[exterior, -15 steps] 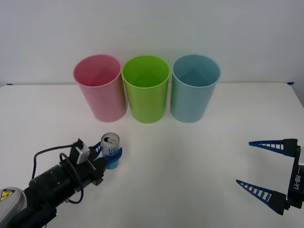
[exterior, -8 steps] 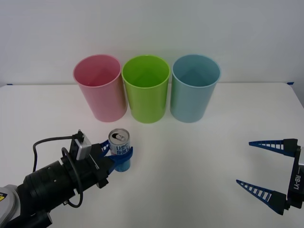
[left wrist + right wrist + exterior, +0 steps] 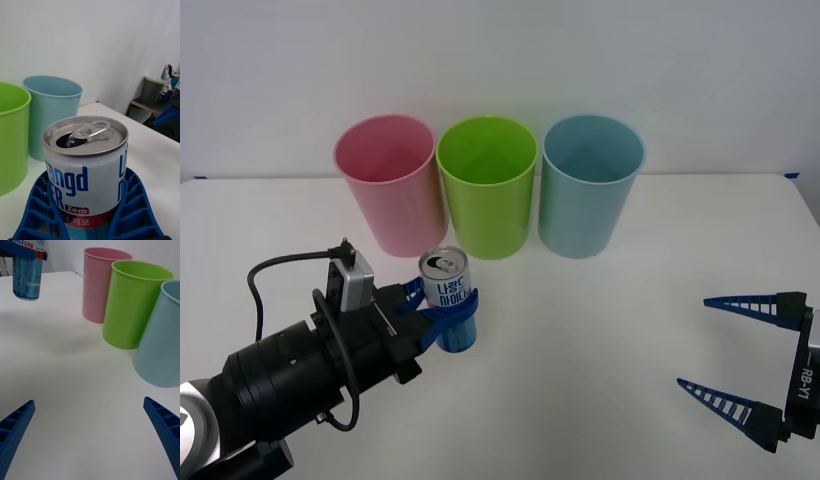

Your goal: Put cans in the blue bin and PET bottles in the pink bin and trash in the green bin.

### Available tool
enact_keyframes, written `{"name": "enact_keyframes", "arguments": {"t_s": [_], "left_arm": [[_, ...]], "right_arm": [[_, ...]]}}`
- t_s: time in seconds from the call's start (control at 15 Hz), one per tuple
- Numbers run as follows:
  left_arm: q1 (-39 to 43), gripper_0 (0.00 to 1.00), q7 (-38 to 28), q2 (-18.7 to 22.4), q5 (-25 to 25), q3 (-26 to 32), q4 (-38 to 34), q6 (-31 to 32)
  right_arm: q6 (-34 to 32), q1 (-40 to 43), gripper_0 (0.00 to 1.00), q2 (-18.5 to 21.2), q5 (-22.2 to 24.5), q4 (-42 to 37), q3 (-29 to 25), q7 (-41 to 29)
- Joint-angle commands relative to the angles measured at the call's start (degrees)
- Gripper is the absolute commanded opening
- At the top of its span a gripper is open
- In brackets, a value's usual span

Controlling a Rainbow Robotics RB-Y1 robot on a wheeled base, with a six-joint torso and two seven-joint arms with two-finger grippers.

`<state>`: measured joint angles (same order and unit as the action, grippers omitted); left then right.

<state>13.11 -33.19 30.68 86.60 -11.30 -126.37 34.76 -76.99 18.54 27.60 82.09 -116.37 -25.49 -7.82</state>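
- The left gripper (image 3: 448, 308), in the lower left of the front view, has its ribbed blue fingers (image 3: 41, 210) closed round the can (image 3: 449, 299), clasping its body just below the white band.
- The can is small, slim and upright, and the right wrist view shows its base hanging clear above the table (image 3: 600, 330).
- Its top is brushed silver metal with a raised rim; the pull tab is lifted back and the mouth is open, a dark hole beneath it.
- Under the rim runs a white band with dark blue lettering, a small red label reading "Zero" below it, and then a light blue lower body with fine print.
- In the front view the can sits left of centre, in front of the gap between the pink bin (image 3: 388, 182) and the green bin (image 3: 487, 185), near them but touching neither.
- The left arm behind the gripper is a black cylinder with a looped black cable and a small grey box mounted on it.
- The three bins stand in a row across the upper middle of the front view: pink on the left, green in the middle, the blue bin (image 3: 591, 184) on the right, their rims just beside each other.
- Each bin is a tall, round, slightly tapered cup of smooth plastic with a thin rolled rim.
- The table is plain matte white, with a pale wall behind.
- The right gripper (image 3: 728, 352) rests at the lower right of the front view, well apart from the bins, its two blue latticed fingers spread wide with nothing between them.
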Motion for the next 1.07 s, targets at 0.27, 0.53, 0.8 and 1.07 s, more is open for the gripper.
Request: {"name": "enact_keyframes", "arguments": {"t_s": [0.27, 0.53, 0.8, 1.07], "left_arm": [[-15.7, 0.00, -10.2, 9.3, -5.7, -9.4, 1.0, -11.8], [-29.3, 0.00, -15.1, 15.4, -9.5, -17.8, 3.8, -22.5], [-41.8, 0.00, -14.8, 14.5, -16.6, -23.7, 11.2, -28.4], [-54.0, 0.00, -14.0, 9.0, -17.4, -29.9, 22.6, -35.1]], "right_arm": [[0.0, 0.0, 1.00, 0.0, 0.0, 0.0, 0.0, 0.0], [0.0, 0.0, 1.00, 0.0, 0.0, 0.0, 0.0, 0.0], [0.0, 0.0, 1.00, 0.0, 0.0, 0.0, 0.0, 0.0], [0.0, 0.0, 1.00, 0.0, 0.0, 0.0, 0.0, 0.0]]}}
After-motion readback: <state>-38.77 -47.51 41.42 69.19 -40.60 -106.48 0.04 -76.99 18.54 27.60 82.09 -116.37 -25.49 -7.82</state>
